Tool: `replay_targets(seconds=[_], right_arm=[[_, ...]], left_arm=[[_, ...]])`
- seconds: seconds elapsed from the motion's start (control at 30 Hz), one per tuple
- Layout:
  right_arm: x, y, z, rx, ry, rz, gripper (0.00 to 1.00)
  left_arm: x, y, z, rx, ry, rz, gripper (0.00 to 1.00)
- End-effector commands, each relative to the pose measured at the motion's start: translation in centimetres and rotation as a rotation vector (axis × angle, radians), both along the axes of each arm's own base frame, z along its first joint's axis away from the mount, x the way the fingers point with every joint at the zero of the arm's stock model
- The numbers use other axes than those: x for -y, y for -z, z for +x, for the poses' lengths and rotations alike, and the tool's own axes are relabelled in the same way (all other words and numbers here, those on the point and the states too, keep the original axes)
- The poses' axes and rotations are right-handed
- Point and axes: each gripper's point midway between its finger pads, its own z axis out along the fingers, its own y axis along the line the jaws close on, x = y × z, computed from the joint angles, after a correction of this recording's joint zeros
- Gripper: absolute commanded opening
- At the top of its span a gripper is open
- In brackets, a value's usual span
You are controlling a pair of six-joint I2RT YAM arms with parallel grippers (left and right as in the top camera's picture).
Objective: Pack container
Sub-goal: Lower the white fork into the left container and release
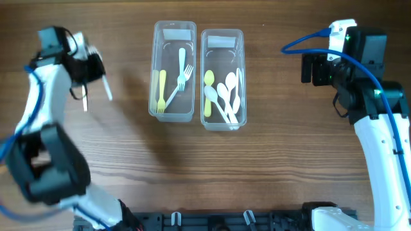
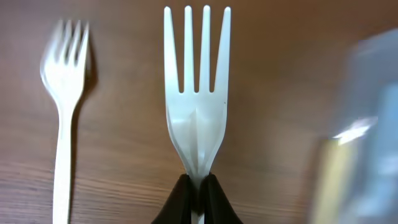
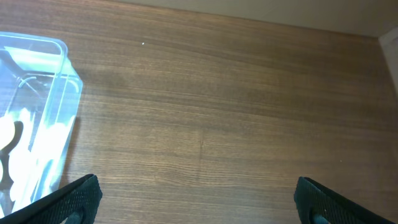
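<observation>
Forks first: my left gripper is pinched tight on the handle of a white fork. The tines point away from the camera, and the fork is held over the table near its left edge. A second white fork lies flat on the wood beside it, not touching, on the side away from the containers. At top centre the fork container holds yellow, blue and white forks. Beside it on the right, the spoon container holds yellow and white spoons. Whether their walls touch, I cannot tell. My right gripper is spread wide, holding nothing, over wood right of the spoon container.
</observation>
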Motion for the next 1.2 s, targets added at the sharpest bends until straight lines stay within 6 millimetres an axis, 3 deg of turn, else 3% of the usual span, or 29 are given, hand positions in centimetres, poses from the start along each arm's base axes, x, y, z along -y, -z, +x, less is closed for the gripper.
replay_targets(seconds=[0.0, 0.07, 0.13, 0.27, 0.4, 0.47, 0.53, 0.6, 0.63, 0.73, 0.87, 1.0, 1.07, 1.1, 1.17], right_arm=[[0.4, 0.0, 0.2, 0.000, 0.010, -0.021, 1.00], [0.4, 0.0, 0.2, -0.001, 0.010, -0.021, 1.00], [0.4, 0.0, 0.2, 0.000, 0.010, -0.021, 1.00], [0.4, 0.0, 0.2, 0.000, 0.010, -0.021, 1.00], [0.4, 0.0, 0.2, 0.000, 0.010, -0.021, 1.00], [0.4, 0.0, 0.2, -0.001, 0.010, -0.021, 1.00], [0.4, 0.0, 0.2, 0.000, 0.010, -0.021, 1.00], [0.4, 0.0, 0.2, 0.000, 0.010, -0.021, 1.00], [0.4, 0.0, 0.2, -0.001, 0.010, -0.021, 1.00], [0.4, 0.0, 0.2, 0.000, 0.010, -0.021, 1.00], [0.4, 0.0, 0.2, 0.000, 0.010, -0.020, 1.00], [0.4, 0.0, 0.2, 0.000, 0.010, -0.020, 1.00], [0.4, 0.0, 0.2, 0.000, 0.010, -0.021, 1.00], [0.4, 0.0, 0.2, 0.000, 0.010, -0.021, 1.00], [0.4, 0.0, 0.2, 0.000, 0.010, -0.021, 1.00]], left_arm=[[7.2, -10.3, -0.2, 0.242, 0.161, -0.207, 0.04], [10.3, -12.0, -0.8, 0.271, 0.242, -0.239, 0.04], [14.5, -12.1, -1.4, 0.257, 0.336, -0.249, 0.04], [19.7, -9.3, -1.6, 0.188, 0.403, -0.165, 0.04], [21.2, -6.7, -0.7, 0.144, 0.328, -0.049, 0.04], [22.0, -6.3, -0.5, 0.147, 0.343, -0.041, 0.10], [22.4, -6.1, -0.2, 0.155, 0.349, -0.042, 0.48], [22.3, -6.3, 0.1, 0.169, 0.346, -0.043, 0.72], [22.0, -6.5, 0.4, 0.179, 0.339, -0.043, 0.86], [20.8, -6.9, 0.9, 0.195, 0.311, -0.042, 0.98], [17.7, -7.5, 1.3, 0.201, 0.246, -0.034, 0.99], [11.2, -8.9, 1.1, 0.205, 0.107, -0.019, 0.99], [8.0, -8.5, 0.6, 0.175, 0.038, -0.001, 0.99], [4.6, -7.8, -0.3, 0.130, -0.047, 0.038, 1.00], [0.2, -6.9, -1.6, 0.074, -0.163, 0.109, 1.00]])
